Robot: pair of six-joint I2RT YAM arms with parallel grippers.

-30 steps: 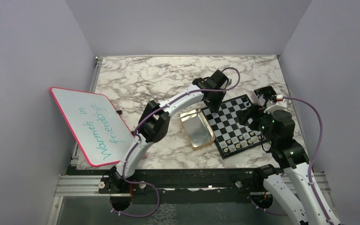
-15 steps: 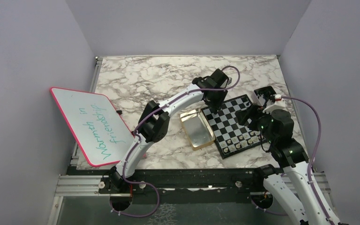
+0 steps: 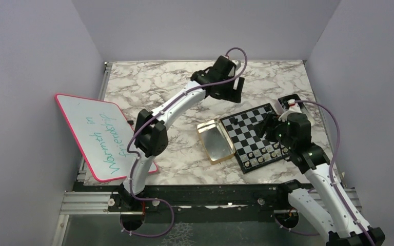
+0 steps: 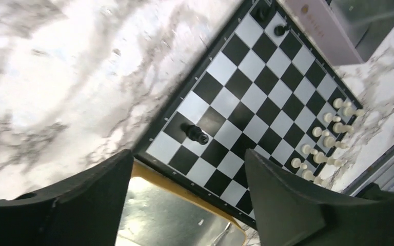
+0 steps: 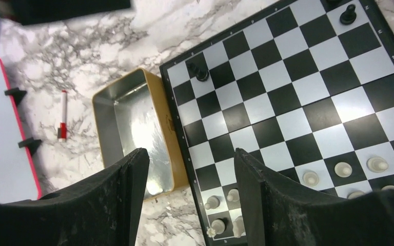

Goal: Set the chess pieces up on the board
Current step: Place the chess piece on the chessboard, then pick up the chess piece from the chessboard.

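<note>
The board [image 3: 251, 134] lies right of centre, with its black and pale checks filling both wrist views. Pale chess pieces [image 5: 341, 168] stand in rows along its near edge [image 4: 324, 139]. One black piece [image 5: 200, 73] stands near the far-left corner [image 4: 196, 134], and more black pieces [image 4: 280, 29] stand at the far-right corner. My left gripper [image 3: 236, 94] hangs high over the table behind the board, open and holding nothing [image 4: 184, 205]. My right gripper [image 3: 267, 125] hovers over the board's middle, open with nothing between its fingers [image 5: 190, 200].
A gold tin [image 3: 215, 141] with nothing visible inside it lies against the board's left edge [image 5: 133, 128]. A pink-rimmed whiteboard [image 3: 102, 136] leans at the left. A small red marker [image 5: 62, 122] lies between them. A pale box [image 3: 289, 102] sits by the board's far-right corner.
My left gripper opened and rose up and back from the board's far-left corner, where a black piece now stands. My right gripper's jaws narrowed a little and it shifted slightly.
</note>
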